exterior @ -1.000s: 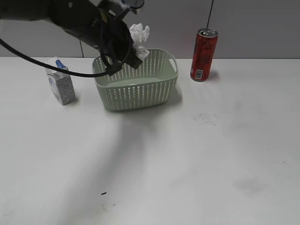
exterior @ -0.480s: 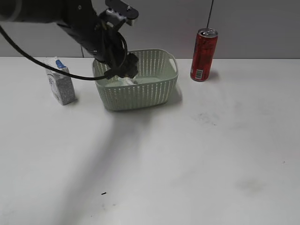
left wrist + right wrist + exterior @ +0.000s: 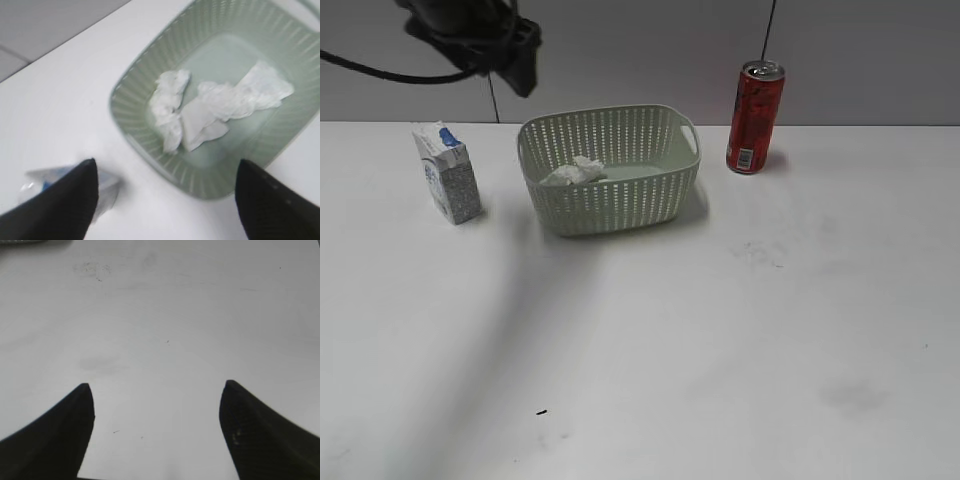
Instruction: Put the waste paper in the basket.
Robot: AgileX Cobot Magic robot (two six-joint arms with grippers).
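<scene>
The pale green basket (image 3: 610, 190) stands at the back of the white table. Crumpled white waste paper (image 3: 575, 172) lies inside it at its left side. In the left wrist view the basket (image 3: 135, 122) holds several white wads (image 3: 210, 105) on its floor. My left gripper (image 3: 165, 197) is open and empty, high above the basket's near-left corner; in the exterior view it (image 3: 520, 65) hangs at the top left, above and left of the basket. My right gripper (image 3: 156, 427) is open and empty over bare table; it does not show in the exterior view.
A small blue-and-white carton (image 3: 447, 186) stands left of the basket, also in the left wrist view (image 3: 75, 187). A red drink can (image 3: 755, 117) stands right of the basket. The table (image 3: 720, 350) is white with faint smudges.
My left gripper held a white wad over the basket, lowered into it, let go, and has risen up and to the left, empty. The wad now lies in the basket.
</scene>
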